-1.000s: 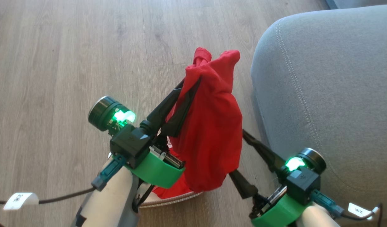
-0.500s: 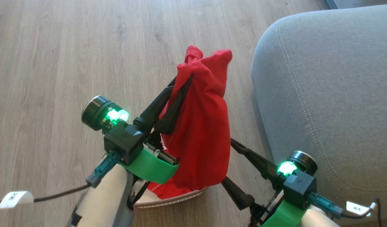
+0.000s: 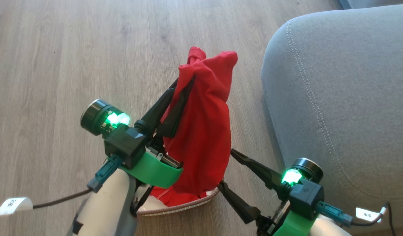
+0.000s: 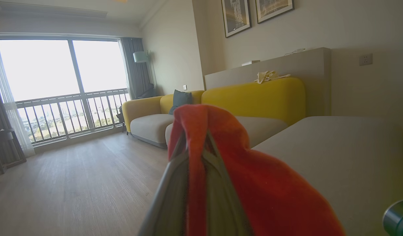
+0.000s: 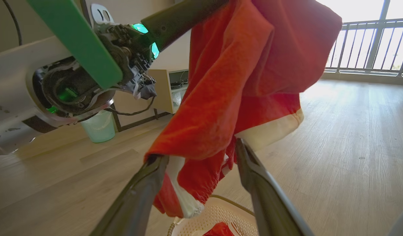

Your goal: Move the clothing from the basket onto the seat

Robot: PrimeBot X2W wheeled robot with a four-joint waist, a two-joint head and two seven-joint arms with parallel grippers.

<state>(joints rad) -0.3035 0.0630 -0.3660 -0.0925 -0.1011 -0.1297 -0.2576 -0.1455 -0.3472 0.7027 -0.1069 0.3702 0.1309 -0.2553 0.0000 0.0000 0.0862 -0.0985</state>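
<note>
My left gripper (image 3: 185, 80) is shut on the top of a red piece of clothing (image 3: 201, 131), which hangs lifted above the basket (image 3: 188, 206). In the left wrist view the red cloth (image 4: 254, 183) is pinched in the gripper (image 4: 195, 139). My right gripper (image 3: 227, 169) stands open at the hanging clothing's lower right edge. In the right wrist view the white-trimmed hem (image 5: 270, 127) dangles between that open gripper (image 5: 198, 152). More red fabric (image 5: 221, 229) lies in the cream basket (image 5: 214, 209). The grey seat (image 3: 336, 98) is to the right.
Wood floor (image 3: 73, 49) spreads to the left and ahead. A cable with a white tag (image 3: 12, 205) trails from the left arm. A teal bin (image 5: 99, 126) stands behind the left arm. A yellow sofa (image 4: 254, 98) sits farther off.
The left gripper has drifted slightly left with the red clothing. The right gripper has moved left, closer under the hanging hem. The seat has not shifted.
</note>
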